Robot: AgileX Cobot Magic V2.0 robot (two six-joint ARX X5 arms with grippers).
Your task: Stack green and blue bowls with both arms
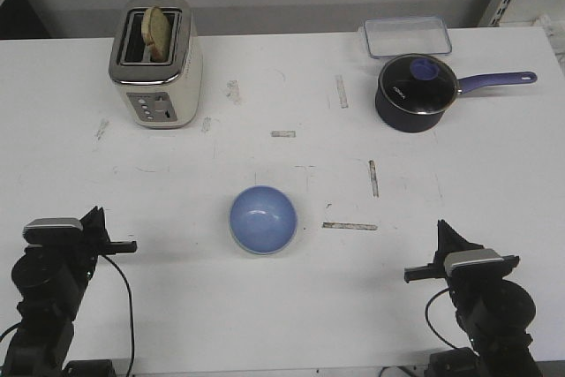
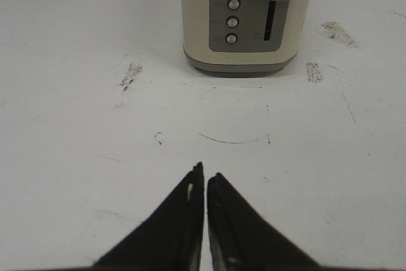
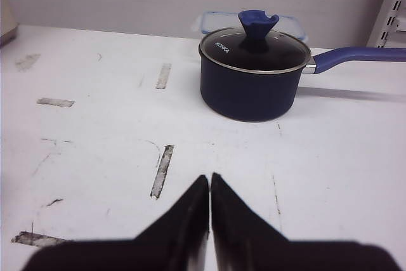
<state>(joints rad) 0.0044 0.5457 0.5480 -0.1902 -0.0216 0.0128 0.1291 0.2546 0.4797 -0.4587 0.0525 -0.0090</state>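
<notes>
I am looking at the blue bowl (image 1: 263, 219) sitting on the white bench (image 1: 291, 306), near the middle and a bit toward the near edge. A thin pale green rim is peeking out under its lower edge, so the blue bowl seems to be sitting inside the green bowl (image 1: 251, 249), though I cannot tell for sure.

My left gripper (image 2: 205, 179) is still moving by the near left corner with its fingers pressed together, holding nothing. My right gripper (image 3: 210, 181) is waiting by the near right corner, closed too and holding nothing. Both are well apart from the bowls.

A cream toaster (image 1: 157, 64) with a slice of bread (image 1: 158, 33) in it is standing near the far left. A dark blue pot (image 1: 416, 92) with a glass lid is sitting near the far right, with a clear box (image 1: 405, 37) just behind it at the far edge.
</notes>
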